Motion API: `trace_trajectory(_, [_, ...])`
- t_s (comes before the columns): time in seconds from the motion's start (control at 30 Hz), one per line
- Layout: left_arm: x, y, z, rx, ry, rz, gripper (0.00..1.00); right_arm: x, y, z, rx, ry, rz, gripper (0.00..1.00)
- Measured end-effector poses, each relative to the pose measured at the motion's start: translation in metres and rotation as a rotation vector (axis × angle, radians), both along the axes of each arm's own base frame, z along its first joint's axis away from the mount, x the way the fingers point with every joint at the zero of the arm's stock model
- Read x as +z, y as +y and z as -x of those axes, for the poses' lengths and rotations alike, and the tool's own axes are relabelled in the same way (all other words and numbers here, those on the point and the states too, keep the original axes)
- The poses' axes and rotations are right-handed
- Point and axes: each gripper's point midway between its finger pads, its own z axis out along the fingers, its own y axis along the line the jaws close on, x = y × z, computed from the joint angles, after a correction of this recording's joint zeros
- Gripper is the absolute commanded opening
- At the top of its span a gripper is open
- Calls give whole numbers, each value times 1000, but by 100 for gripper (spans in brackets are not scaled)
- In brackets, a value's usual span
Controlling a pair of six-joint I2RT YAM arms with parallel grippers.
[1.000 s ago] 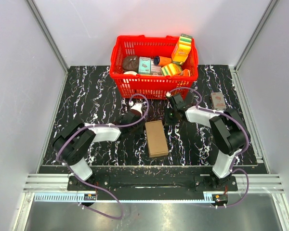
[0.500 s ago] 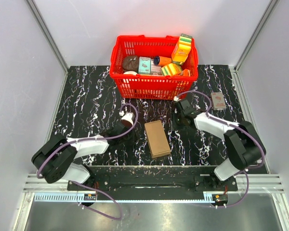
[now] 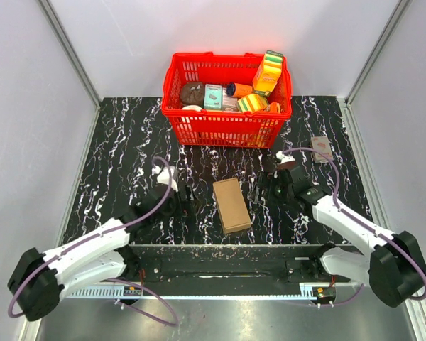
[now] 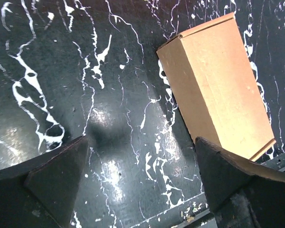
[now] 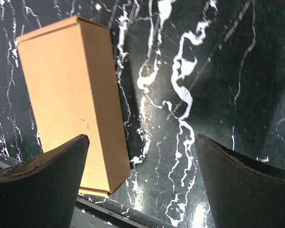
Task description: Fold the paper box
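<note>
The paper box (image 3: 231, 204) lies closed and flat on the black marbled table, near its front edge, between the two arms. Nothing touches it. My left gripper (image 3: 183, 197) hovers just left of the box, jaws wide open and empty. In the left wrist view the box (image 4: 218, 85) sits to the upper right of the open left gripper (image 4: 140, 143), and only bare table shows between the fingers. My right gripper (image 3: 271, 187) hangs open to the right of the box. In the right wrist view the box (image 5: 71, 95) lies at the left, partly behind the left finger (image 5: 42, 185) of the right gripper (image 5: 142, 140).
A red plastic basket (image 3: 227, 129) full of small colourful packages stands at the back centre. A small reddish packet (image 3: 321, 149) lies at the right rear of the table. Grey walls enclose the table on three sides. A metal rail runs along the near edge.
Both arms have drawn back toward the near edge and stretched out low. Both grippers went from nearly shut to wide open. The box has stayed in place.
</note>
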Motion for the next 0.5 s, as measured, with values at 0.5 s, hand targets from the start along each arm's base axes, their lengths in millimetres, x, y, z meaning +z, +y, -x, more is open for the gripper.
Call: trace_trajectory(0.5, [39,40,15,101,-112,43,99,13,-21,5,-171,-99,-72,100])
